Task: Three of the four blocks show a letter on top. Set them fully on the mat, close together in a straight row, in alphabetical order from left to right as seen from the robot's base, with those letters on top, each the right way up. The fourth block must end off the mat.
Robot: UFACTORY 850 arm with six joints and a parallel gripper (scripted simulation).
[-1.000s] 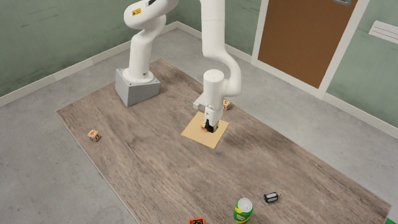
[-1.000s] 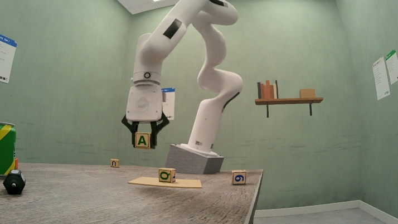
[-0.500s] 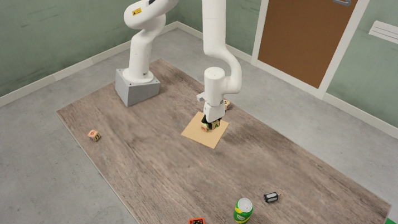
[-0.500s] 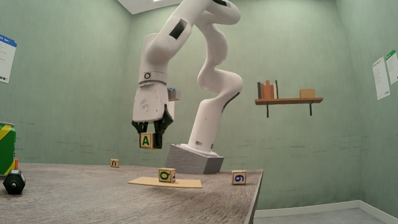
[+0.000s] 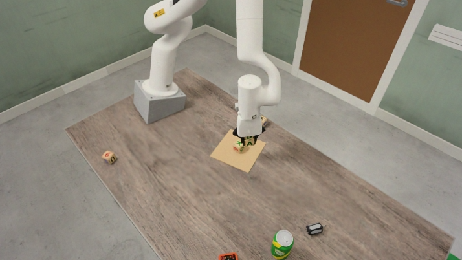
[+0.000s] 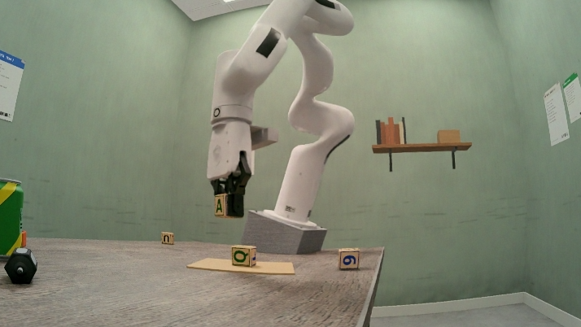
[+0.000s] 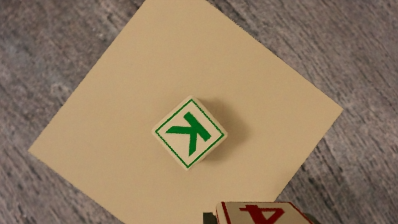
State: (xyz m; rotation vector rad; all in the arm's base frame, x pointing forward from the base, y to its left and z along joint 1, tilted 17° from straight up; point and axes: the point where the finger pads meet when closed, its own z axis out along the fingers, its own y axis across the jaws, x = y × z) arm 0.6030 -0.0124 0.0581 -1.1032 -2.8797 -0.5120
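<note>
My gripper [image 5: 248,138] [image 6: 229,207] is shut on a wooden block [image 5: 250,143] [image 6: 220,205] [image 7: 255,213]. The block shows a green A on one side and a red 4 towards the wrist camera. I hold it well above the tan mat [image 5: 233,158] [image 6: 277,268] [image 7: 100,130]. A block with a green K on top [image 5: 239,147] [image 6: 243,255] [image 7: 189,132] lies near the mat's middle, just beside the spot under my gripper. A block with a blue 9 on its side [image 5: 264,120] [image 6: 349,259] stands off the mat, beyond it. Another block with an n on its side [image 5: 109,157] [image 6: 167,237] lies far off by the table's edge.
The robot's base [image 5: 158,103] [image 6: 285,237] stands behind the mat. A green and yellow can [image 5: 282,244] [image 6: 10,217], a small black dumbbell-like thing [image 5: 314,229] [image 6: 20,266] and an orange object [image 5: 228,257] sit at the table's near end.
</note>
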